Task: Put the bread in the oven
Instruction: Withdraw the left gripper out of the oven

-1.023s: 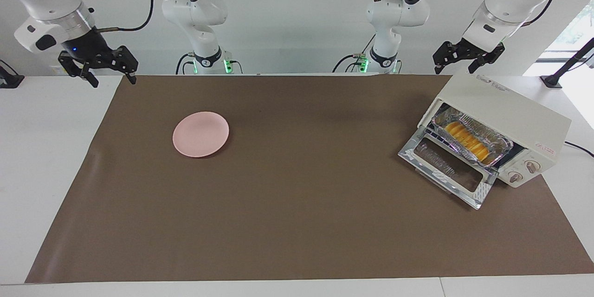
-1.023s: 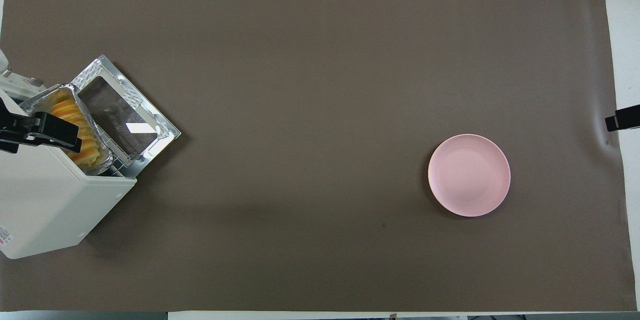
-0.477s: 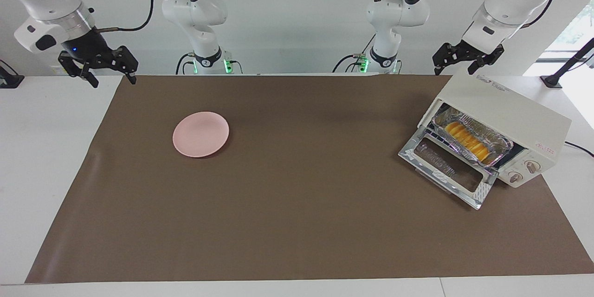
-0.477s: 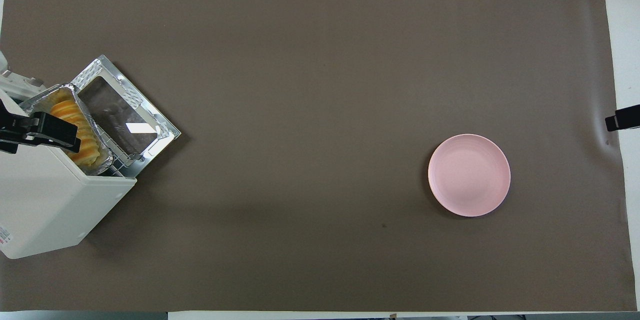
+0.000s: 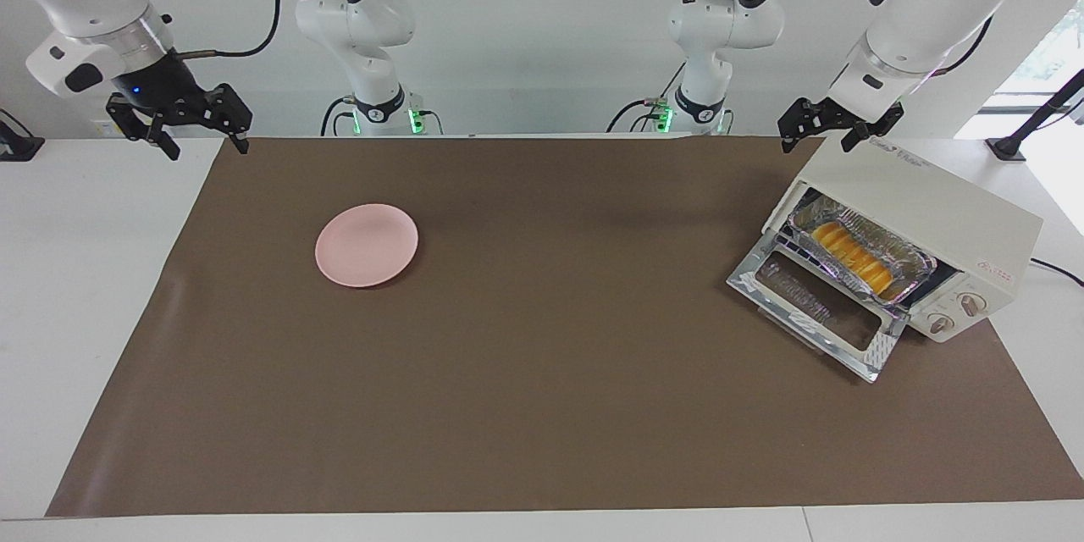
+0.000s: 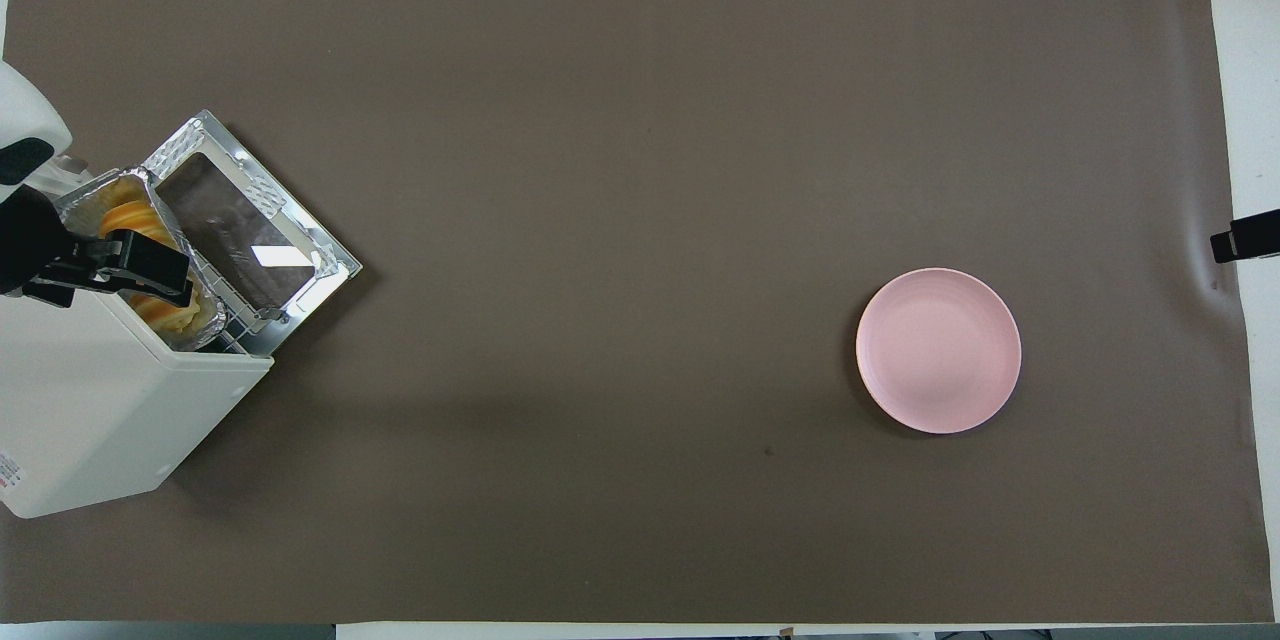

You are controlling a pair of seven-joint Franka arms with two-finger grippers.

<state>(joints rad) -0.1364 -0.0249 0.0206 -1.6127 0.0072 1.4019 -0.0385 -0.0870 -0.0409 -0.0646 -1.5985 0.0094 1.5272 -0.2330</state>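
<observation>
Shifted since a second ago: left gripper (image 5: pixel 816 129), now a little farther toward the table's middle, up in the air over the top edge of the oven (image 5: pixel 919 207). Fingers spread apart, gripping nothing, touching nothing. From above, same gripper (image 6: pixel 125 270) covering part of the bread. Left arm coming in from its own end of the table, bent down over the oven.

Right gripper (image 5: pixel 179 120) unchanged, fingers also spread and empty, waiting in the air over the edge of the brown mat (image 5: pixel 542 406) at the right arm's end of the table. From above, only a black tip (image 6: pixel 1243 238) showing.

Bread (image 5: pixel 851 257) lying in a crinkled foil tray (image 5: pixel 910 258) on the oven's rack, inside the open mouth of the oven. Oven door (image 5: pixel 817 309) folded down flat onto the mat. Two knobs (image 5: pixel 955 314) on the oven's front panel beside the opening.

Pink plate (image 5: pixel 367 245) bare on the mat, toward the right arm's end, well apart from the oven.
</observation>
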